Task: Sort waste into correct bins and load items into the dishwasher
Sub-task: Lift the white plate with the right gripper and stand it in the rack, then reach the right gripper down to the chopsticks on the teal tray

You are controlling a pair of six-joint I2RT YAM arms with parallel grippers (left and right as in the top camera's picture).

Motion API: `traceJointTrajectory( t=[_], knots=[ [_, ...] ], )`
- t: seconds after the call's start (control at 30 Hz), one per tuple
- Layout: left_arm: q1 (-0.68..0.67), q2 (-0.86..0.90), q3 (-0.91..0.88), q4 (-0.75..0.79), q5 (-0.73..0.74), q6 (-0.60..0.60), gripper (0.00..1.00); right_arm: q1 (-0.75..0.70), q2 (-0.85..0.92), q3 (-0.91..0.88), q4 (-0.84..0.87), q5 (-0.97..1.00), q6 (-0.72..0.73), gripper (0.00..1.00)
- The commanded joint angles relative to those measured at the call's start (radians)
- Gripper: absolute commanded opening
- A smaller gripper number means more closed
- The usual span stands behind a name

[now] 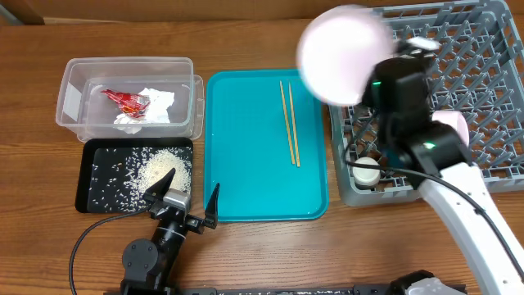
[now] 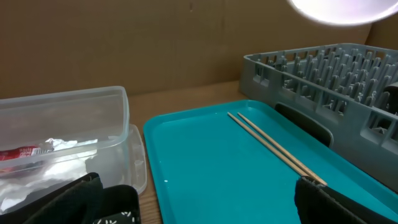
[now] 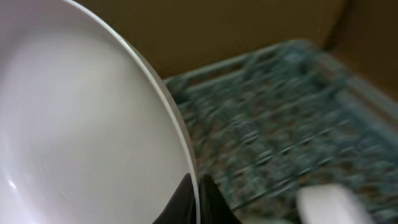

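Note:
My right gripper [image 1: 385, 78] is shut on the rim of the large pale plate [image 1: 340, 53] and holds it up, blurred, over the left edge of the grey dish rack [image 1: 458, 90]. In the right wrist view the fingers [image 3: 198, 199] pinch the plate's edge [image 3: 81, 124] above the rack [image 3: 280, 124]. Two chopsticks [image 1: 290, 123] lie on the teal tray [image 1: 246, 188]. The red packet [image 1: 124, 101] and napkin [image 1: 151, 106] lie in the clear tub [image 1: 74, 90]. Rice [image 1: 160, 168] lies in the black tray [image 1: 94, 176]. My left gripper [image 1: 184, 201] is open and empty.
A pale bowl [image 1: 454, 123] and a tiny white cup [image 1: 366, 172] sit in the rack. The left wrist view shows the chopsticks [image 2: 273, 146], teal tray [image 2: 205, 162], tub [image 2: 74, 118] and rack [image 2: 323, 74] ahead of the open fingers [image 2: 211, 211].

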Motion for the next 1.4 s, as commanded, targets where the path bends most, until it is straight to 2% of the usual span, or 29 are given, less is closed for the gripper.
traceJointTrajectory(
  t=[0.0, 0.33, 0.47, 0.6, 0.73, 0.77, 0.83, 0.9, 1.0, 1.1, 1.2, 1.3, 1.37],
  knots=[
    [0.006, -0.011, -0.004, 0.001, 0.016, 0.012, 1.00, -0.060, 0.021, 0.008, 0.061, 0.289, -0.194, 0.04],
    [0.006, -0.011, -0.004, 0.001, 0.016, 0.012, 1.00, -0.253, 0.225, 0.008, 0.243, 0.368, -0.364, 0.04],
    [0.006, -0.011, -0.004, 0.001, 0.016, 0.012, 1.00, -0.262, 0.322, 0.008, 0.275, 0.367, -0.379, 0.04],
    [0.006, -0.011, -0.004, 0.001, 0.016, 0.012, 1.00, -0.255, 0.406, 0.008, 0.338, 0.368, -0.485, 0.04],
    [0.006, -0.011, -0.004, 0.001, 0.016, 0.012, 1.00, -0.219, 0.429, 0.008, 0.362, 0.375, -0.515, 0.05],
    [0.006, -0.011, -0.004, 0.001, 0.016, 0.012, 1.00, -0.200, 0.422, 0.008, 0.371, 0.375, -0.515, 0.13],
    [0.006, -0.010, -0.004, 0.001, 0.016, 0.012, 1.00, -0.161, 0.402, 0.008, 0.379, 0.375, -0.514, 0.63],
    [0.006, -0.011, -0.004, 0.001, 0.016, 0.012, 1.00, -0.103, 0.370, 0.008, 0.357, 0.375, -0.514, 0.72],
    [0.006, -0.011, -0.004, 0.001, 0.016, 0.012, 1.00, -0.007, 0.323, 0.008, 0.272, 0.356, -0.449, 0.77],
    [0.006, -0.011, -0.004, 0.001, 0.016, 0.012, 1.00, 0.090, 0.286, 0.008, 0.092, 0.178, -0.325, 0.78],
    [0.006, -0.011, -0.004, 0.001, 0.016, 0.012, 1.00, 0.149, 0.280, 0.008, -0.050, -0.199, -0.196, 0.76],
    [0.006, -0.011, -0.004, 0.001, 0.016, 0.012, 1.00, 0.163, 0.286, 0.008, -0.110, -0.547, -0.097, 0.64],
    [0.006, -0.011, -0.004, 0.001, 0.016, 0.012, 1.00, 0.164, 0.296, 0.007, -0.117, -0.695, -0.032, 0.59]
  ],
)
